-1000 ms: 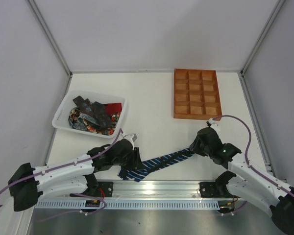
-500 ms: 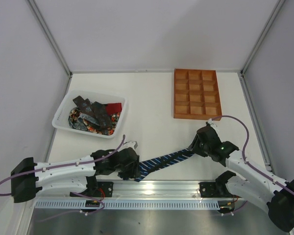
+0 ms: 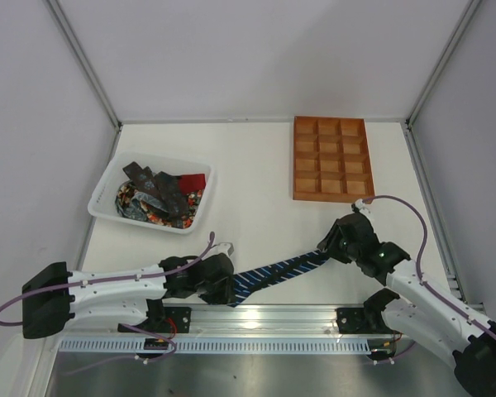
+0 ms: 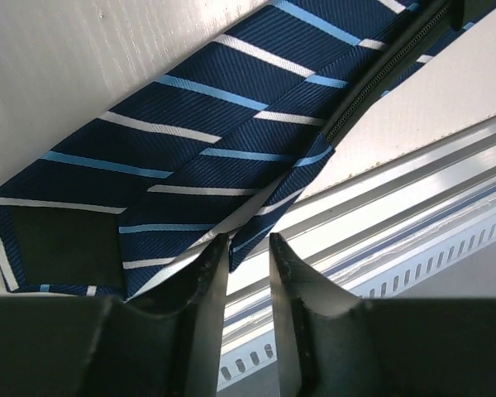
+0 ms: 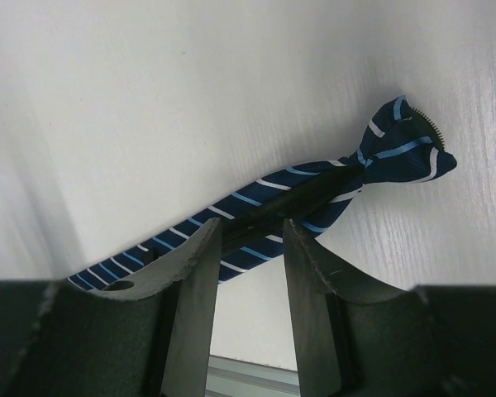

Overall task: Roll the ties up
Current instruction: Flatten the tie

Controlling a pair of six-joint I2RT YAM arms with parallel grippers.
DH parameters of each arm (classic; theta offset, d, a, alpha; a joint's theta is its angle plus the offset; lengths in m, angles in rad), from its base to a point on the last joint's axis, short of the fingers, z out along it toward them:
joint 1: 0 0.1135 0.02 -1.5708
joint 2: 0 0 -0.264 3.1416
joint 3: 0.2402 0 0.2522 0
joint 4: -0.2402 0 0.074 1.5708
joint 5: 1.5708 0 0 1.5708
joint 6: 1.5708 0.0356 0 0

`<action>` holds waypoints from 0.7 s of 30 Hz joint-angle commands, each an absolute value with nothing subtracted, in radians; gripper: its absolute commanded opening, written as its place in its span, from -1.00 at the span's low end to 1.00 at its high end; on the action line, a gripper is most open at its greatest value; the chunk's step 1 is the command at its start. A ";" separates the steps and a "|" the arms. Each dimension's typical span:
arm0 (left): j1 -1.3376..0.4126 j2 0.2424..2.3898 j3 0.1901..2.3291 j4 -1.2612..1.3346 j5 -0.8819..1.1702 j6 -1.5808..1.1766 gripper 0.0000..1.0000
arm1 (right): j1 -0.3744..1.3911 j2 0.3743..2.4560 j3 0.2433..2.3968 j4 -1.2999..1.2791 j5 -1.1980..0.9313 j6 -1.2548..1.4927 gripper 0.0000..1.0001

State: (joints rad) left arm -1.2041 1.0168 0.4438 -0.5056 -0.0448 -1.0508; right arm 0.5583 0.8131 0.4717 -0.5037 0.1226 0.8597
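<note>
**White table (image 3: 256,165), pale walls: navy tie (image 3: 281,271) spans both grippers**

Metal rail (image 3: 264,318) runs along the table's near edge. The navy tie w/ light-blue stripes lies just beyond the rail. It slants away from the rail toward its right end.

Top cam: left gripper (image 3: 225,285) sits at the tie's wide end, close to the rail. Right gripper (image 3: 331,248) is over the narrow end, a bit further from the rail. Fingers are mostly hidden under the left wrist here.

Left wrist cam fills that in. The wide end is folded over on itself, w/ the rail bright right behind it. Jaws stand a narrow gap apart, and the tie's corner dips into the gap against one finger (image 4: 207,273). Can't tell if it's pinched.

Right wrist cam: jaws are clearly apart, straddling the narrow part. The tie crosses the gap beyond the tips. Its narrow end is bunched into a small knot-like lump off to one side.

Only the top cam shows the rest. A white basket (image 3: 102,186) of other ties (image 3: 157,194) (dark, red, patterned) sits well beyond the rail's left part. An orange-brown tray (image 3: 297,161) sits well beyond its right part.
</note>
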 commanded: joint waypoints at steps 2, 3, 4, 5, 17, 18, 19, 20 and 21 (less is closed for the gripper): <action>-1.213 1.011 0.440 -0.485 -0.060 -1.072 -0.48 | 0.552 0.773 0.468 -0.492 0.124 0.847 -0.16; -1.213 0.994 0.440 -0.488 -0.066 -1.075 -0.60 | 0.552 0.769 0.466 -0.494 0.126 0.845 -0.16; -1.213 0.982 0.442 -0.497 -0.072 -1.078 -0.71 | 0.552 0.765 0.466 -0.495 0.126 0.844 -0.16; -1.213 0.965 0.443 -0.518 -0.099 -1.081 -0.94 | 0.551 0.765 0.465 -0.497 0.126 0.844 -0.16; -1.126 0.821 0.502 -0.689 -0.201 -1.040 -0.86 | 0.551 0.781 0.454 -0.482 0.107 0.839 -0.15; -1.111 0.831 0.491 -0.683 -0.192 -1.029 -0.85 | 0.551 0.784 0.454 -0.480 0.106 0.841 -0.15; -1.098 0.837 0.488 -0.680 -0.181 -1.019 -0.82 | 0.551 0.787 0.456 -0.479 0.104 0.838 -0.15; -1.069 0.842 0.482 -0.678 -0.178 -0.996 -0.73 | 0.551 0.788 0.456 -0.479 0.104 0.839 -0.15; -1.054 0.856 0.479 -0.678 -0.173 -0.983 -0.71 | 0.551 0.790 0.454 -0.476 0.106 0.838 -0.15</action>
State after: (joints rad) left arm -1.0977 0.8387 0.4805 -0.6621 -0.1776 -1.0412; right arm 0.5541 0.7853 0.4526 -0.5026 0.1139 0.8558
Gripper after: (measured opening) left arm 0.130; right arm 0.424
